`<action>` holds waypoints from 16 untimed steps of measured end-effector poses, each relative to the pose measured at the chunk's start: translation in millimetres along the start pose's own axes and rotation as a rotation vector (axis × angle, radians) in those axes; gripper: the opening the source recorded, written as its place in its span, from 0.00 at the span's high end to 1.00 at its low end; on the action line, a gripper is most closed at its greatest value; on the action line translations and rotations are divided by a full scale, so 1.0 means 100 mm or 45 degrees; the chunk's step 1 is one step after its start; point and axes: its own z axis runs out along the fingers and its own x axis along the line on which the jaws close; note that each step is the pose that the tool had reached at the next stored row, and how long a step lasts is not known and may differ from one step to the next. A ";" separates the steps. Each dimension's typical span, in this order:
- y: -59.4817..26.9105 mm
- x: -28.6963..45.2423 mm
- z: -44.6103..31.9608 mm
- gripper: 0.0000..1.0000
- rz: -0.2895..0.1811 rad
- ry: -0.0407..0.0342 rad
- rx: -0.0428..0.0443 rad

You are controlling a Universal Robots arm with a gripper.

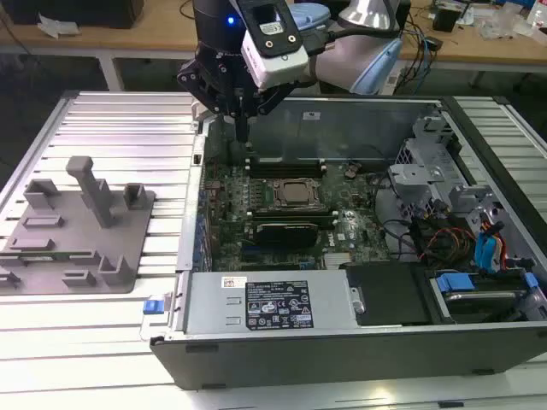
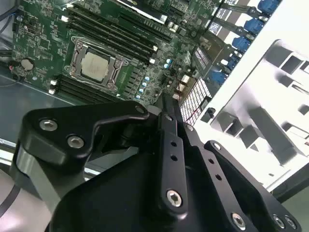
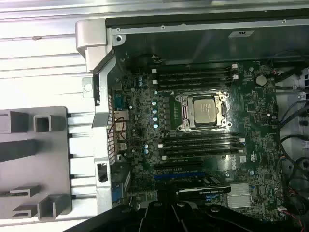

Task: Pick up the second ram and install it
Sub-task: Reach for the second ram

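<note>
My gripper (image 1: 242, 135) hangs over the back corner of the open computer case, on the exterior view's left. Its fingers are shut to a thin point, with nothing seen between them. The tip hovers high above the board, well clear of the black memory slots (image 1: 286, 166). In the second wrist view the gripper (image 2: 169, 100) points down beside the motherboard's edge. The processor socket (image 3: 203, 110) sits between two slot banks (image 3: 193, 77) in the first wrist view. The second ram is hidden or out of view.
A grey plastic fixture (image 1: 77, 226) stands on the ribbed metal table at the exterior view's left. The case's back wall (image 1: 359, 111) rises close behind the gripper. A power supply (image 1: 265, 303) lies at the case's front. Drive bays and loose cables (image 1: 444, 239) fill its right.
</note>
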 end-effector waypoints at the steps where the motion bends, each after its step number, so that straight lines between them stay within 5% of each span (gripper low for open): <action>1: 0.000 0.000 0.000 0.92 0.000 0.0000 0.000; 6: 0.000 0.001 0.000 0.92 -0.001 0.0000 0.000; 16: -0.010 0.135 -0.003 0.92 -0.002 0.0001 0.000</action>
